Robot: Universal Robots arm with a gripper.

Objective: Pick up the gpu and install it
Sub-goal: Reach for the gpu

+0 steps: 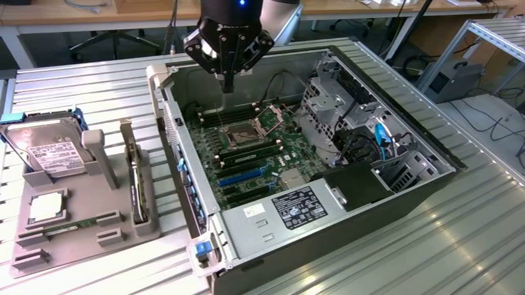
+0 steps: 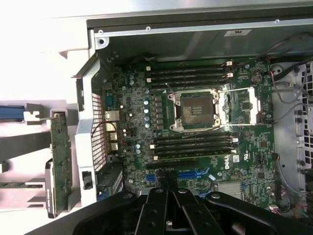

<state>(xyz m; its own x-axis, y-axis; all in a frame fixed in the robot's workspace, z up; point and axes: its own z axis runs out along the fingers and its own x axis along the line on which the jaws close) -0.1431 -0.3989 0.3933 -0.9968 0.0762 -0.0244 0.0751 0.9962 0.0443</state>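
The gpu [image 1: 136,178] stands on its edge in a slot of the grey holder [image 1: 78,246] at the exterior view's left, outside the computer case; nothing touches it. In the wrist view the gpu [image 2: 59,156] is a thin card seen edge-on beside the case's perforated rear wall, its metal bracket [image 2: 49,191] at one end. My gripper [image 1: 227,85] hangs over the open case above the motherboard [image 1: 246,153], fingers shut together and holding nothing. The wrist view has the gripper [image 2: 166,185] over the expansion slots [image 2: 188,174].
The holder also carries a silver hard drive [image 1: 53,153], a processor chip [image 1: 45,206] and a memory stick [image 1: 61,228]. Inside the case are the open CPU socket [image 1: 246,132], drive cages [image 1: 336,104], cables and a labelled power supply [image 1: 299,209]. All rest on a ribbed metal table [image 1: 410,258].
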